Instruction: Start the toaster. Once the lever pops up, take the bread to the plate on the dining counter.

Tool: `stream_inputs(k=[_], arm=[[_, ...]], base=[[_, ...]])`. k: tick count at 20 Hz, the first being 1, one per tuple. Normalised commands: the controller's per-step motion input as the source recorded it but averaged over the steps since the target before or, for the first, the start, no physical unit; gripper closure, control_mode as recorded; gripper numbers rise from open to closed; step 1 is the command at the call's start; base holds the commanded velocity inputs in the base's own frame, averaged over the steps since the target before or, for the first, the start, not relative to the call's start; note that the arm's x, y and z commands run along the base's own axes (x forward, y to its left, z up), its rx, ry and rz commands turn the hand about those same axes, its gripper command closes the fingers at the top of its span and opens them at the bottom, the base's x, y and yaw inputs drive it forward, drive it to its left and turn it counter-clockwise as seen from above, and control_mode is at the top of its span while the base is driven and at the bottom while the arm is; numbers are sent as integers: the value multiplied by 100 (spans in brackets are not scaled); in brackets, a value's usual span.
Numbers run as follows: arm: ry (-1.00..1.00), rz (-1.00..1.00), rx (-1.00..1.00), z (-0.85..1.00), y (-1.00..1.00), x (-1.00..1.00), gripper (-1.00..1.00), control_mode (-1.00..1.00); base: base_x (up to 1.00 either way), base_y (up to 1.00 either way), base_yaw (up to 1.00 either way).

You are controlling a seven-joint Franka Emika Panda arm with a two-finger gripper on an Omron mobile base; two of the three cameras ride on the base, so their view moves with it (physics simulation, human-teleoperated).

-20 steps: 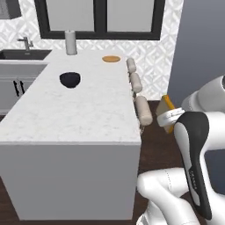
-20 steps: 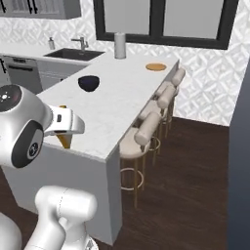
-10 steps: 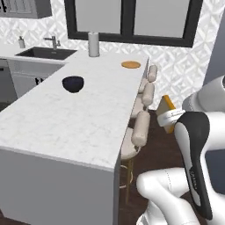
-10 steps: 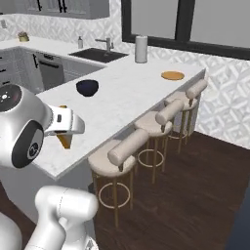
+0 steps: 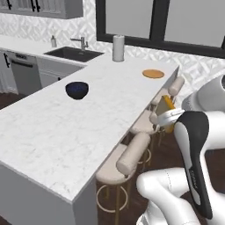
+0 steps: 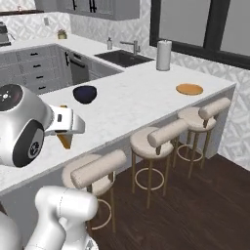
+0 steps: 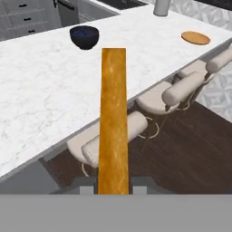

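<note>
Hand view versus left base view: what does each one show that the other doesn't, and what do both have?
Hand view alone: the bread edge-on as a long orange strip rising from the gripper, shut on it, and dark drawer fronts at top left.

Left base view alone: the sink with its faucet, the dark-framed window, and the robot's white arm.

Both: the dining counter, the dark bowl, the orange plate at the far end, the stools and the held bread.
</note>
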Motion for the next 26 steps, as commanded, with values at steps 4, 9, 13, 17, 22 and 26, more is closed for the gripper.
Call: stream_inputs(k=[4,9,13,17,22,26], arm=[[0,0,0,0,0,0,100,100],[0,0,0,0,0,0,100,100],[0,0,0,0,0,0,100,100],[0,0,0,0,0,0,100,100],[0,0,0,0,0,0,100,100],[0,0,0,0,0,0,100,100]], base=[[15,-100,39],[51,-100,41],[47,-100,38],[36,-100,36],[29,-100,32],[16,-100,29]])
